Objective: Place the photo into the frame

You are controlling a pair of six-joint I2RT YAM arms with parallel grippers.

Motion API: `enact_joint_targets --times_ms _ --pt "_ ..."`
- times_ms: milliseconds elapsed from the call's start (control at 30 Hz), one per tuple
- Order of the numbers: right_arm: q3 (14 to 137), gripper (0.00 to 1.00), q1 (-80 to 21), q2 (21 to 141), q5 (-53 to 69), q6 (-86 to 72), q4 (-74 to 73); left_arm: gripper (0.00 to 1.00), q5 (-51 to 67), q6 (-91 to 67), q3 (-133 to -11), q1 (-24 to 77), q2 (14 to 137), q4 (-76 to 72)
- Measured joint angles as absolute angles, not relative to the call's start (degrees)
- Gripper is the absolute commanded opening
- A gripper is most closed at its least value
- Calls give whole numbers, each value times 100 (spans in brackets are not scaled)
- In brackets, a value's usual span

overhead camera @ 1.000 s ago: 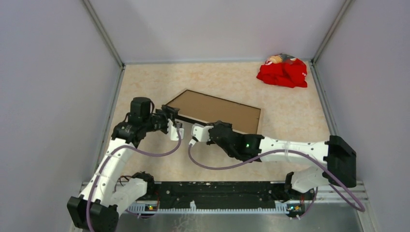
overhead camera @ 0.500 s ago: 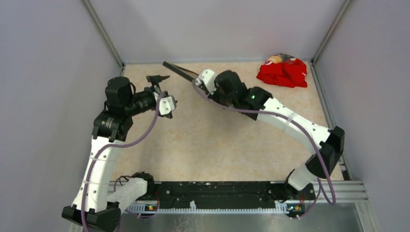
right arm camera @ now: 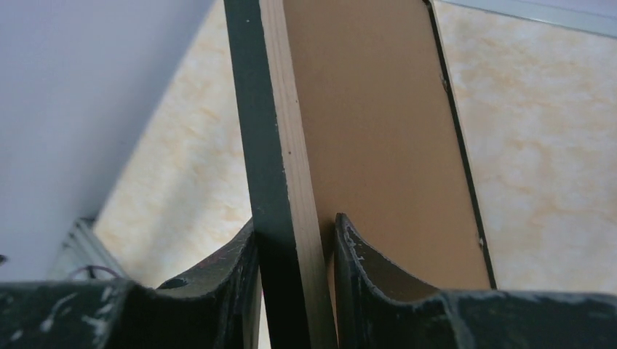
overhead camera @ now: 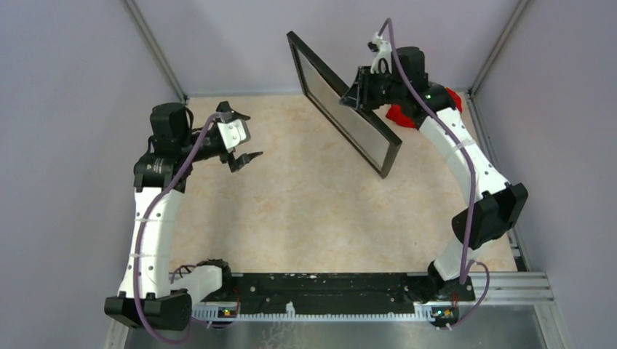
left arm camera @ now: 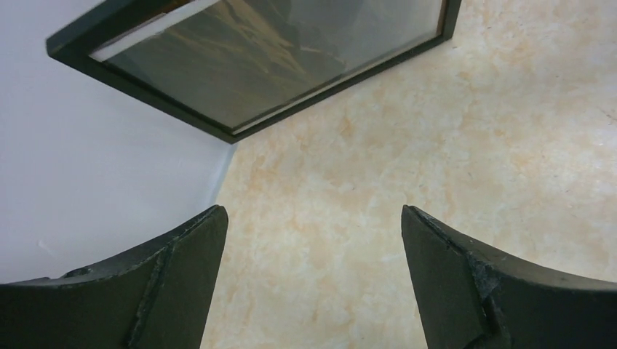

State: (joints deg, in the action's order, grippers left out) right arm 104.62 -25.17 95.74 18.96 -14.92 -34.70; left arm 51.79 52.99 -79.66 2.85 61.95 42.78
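The photo (left arm camera: 276, 51), a print of dark hills with a thin white border, sits behind the glass of the frame (overhead camera: 342, 109), as the left wrist view shows. The frame is held up on edge above the far right part of the table (overhead camera: 305, 211), tilted, with its black front face turned toward the left arm and its top corner standing against the back wall (overhead camera: 240, 43). The overhead view does not show whether its lower corner touches the table.

The right claw (right arm camera: 295, 247) is clenched on the frame's rim. In the right wrist view, one finger presses the black front and the other presses the back, with the pale wood edge between them. The brown backing board (right arm camera: 378, 131) fills the rear of the frame and lies flat inside its border.

A red cloth (overhead camera: 399, 114) lies bunched at the table's far right corner, partly hidden behind the right arm (overhead camera: 466, 160).

The left claw (overhead camera: 242, 134) hangs over the left side of the table, well apart from the frame. Its jaws are spread wide and grasp nothing, with only the bare beige tabletop between them.
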Motion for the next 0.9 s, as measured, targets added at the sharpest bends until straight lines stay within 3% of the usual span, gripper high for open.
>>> enact_joint_targets --times_ms 200,367,900 --pt "10619 0 -2368 9686 2842 -2877 -3479 90 5579 5135 -7782 187 6241 4281" --pt "10049 0 -2554 9688 3706 -4163 -3236 88 5920 4668 -6753 185 6189 3682" --pt "6346 1 -2403 8132 4056 -4915 -423 85 5437 4772 -5371 596 6523 2714"
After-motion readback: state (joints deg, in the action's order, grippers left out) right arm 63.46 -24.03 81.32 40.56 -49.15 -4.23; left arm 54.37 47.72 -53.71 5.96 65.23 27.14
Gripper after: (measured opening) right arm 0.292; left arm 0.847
